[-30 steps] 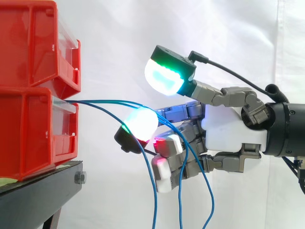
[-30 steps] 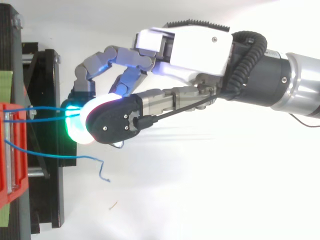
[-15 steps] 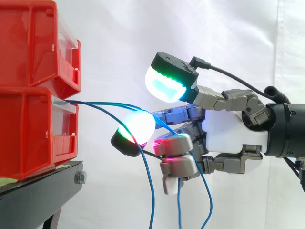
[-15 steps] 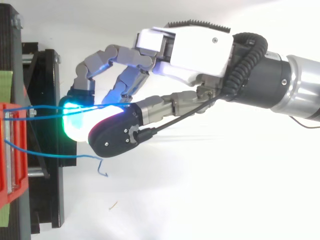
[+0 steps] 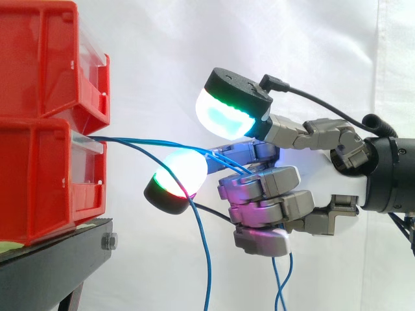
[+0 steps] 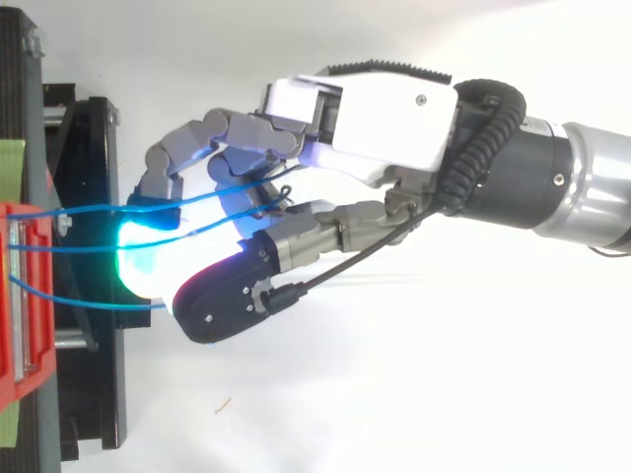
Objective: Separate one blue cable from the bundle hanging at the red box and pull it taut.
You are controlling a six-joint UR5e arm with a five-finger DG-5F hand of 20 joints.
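Several thin blue cables (image 5: 149, 141) leave the front of the lower red bin (image 5: 39, 175) and run right into my hand (image 5: 311, 175). The lower fingers (image 5: 266, 201) are curled tight toward the palm, and two cables pass in between them at the knuckles. One finger with a white and green pad (image 5: 180, 173) points at the bin, and one cable drops down in front of it. The thumb pad (image 5: 228, 109) glows green above the strands. From above, two cables (image 6: 89, 212) stretch almost straight from the bin (image 6: 20, 296) to the hand (image 6: 385, 118), and a third (image 6: 99, 303) ends under the thumb.
A second red bin (image 5: 39, 58) sits on top of the lower one. Both rest on a black stand (image 5: 45, 265) at the left. A white curtain hangs behind. Loose cable ends dangle below the hand (image 5: 282, 285).
The lower fingers have folded from half open into a tight curl round the cables. The loose cable end seen from above has been drawn under the thumb, and the strands run straighter.
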